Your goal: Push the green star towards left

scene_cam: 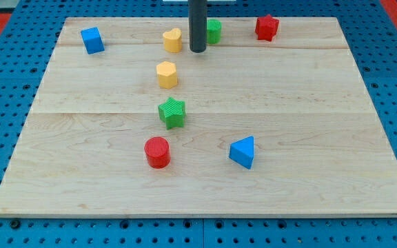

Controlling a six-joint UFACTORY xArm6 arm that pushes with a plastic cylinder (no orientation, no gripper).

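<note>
The green star lies near the middle of the wooden board. My tip is at the view's top, well above the star and slightly to its right, not touching it. The rod stands between a yellow block on its left and a green block partly hidden behind it on its right.
A yellow hexagon block sits just above the star. A red cylinder lies below the star. A blue triangle block is at the lower right. A blue cube is at top left, a red star at top right.
</note>
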